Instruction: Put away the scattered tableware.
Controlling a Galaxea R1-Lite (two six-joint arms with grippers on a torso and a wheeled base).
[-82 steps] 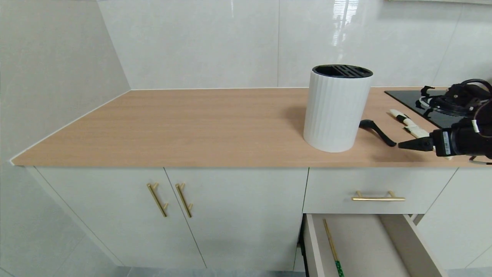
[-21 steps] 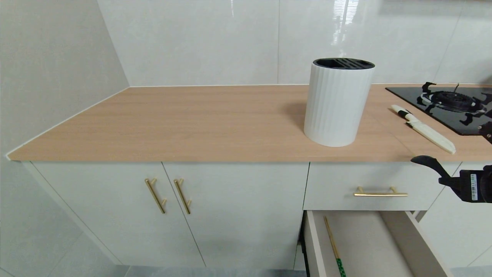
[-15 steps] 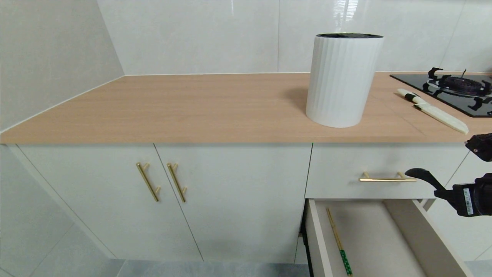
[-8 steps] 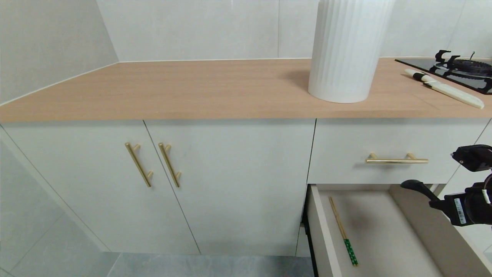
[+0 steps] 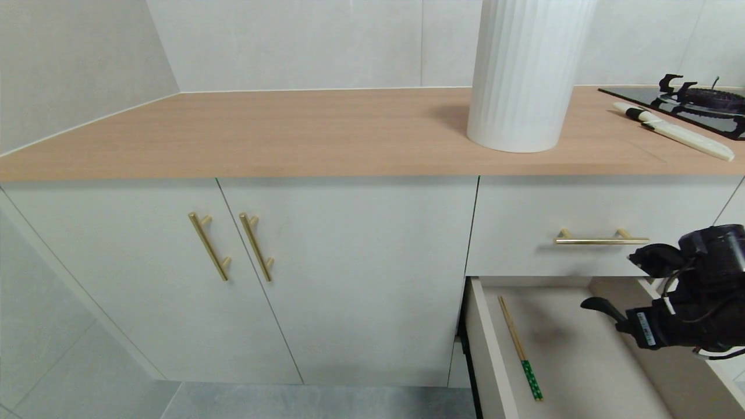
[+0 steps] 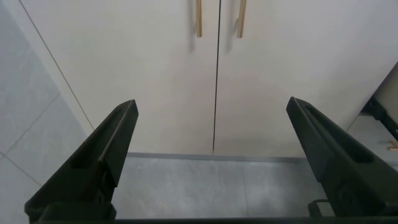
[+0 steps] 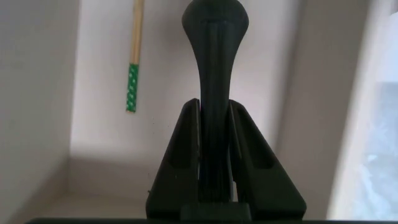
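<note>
Curving black utensil (image 7: 214, 56), rounded end

A wood-topped table (image 5: 262, 134) runs along a pale tiled wall (image 5: 291, 41), with a black gas hob (image 5: 698, 102) at its right end. Beneath it are two shut white cupboard doors (image 5: 349, 279) with slanting gold bar handles (image 5: 208, 246). Right of them is a shut drawer front (image 5: 524, 221) with a gold pull (image 5: 601, 239). Grey floor (image 5: 320, 401) lies below.
</note>
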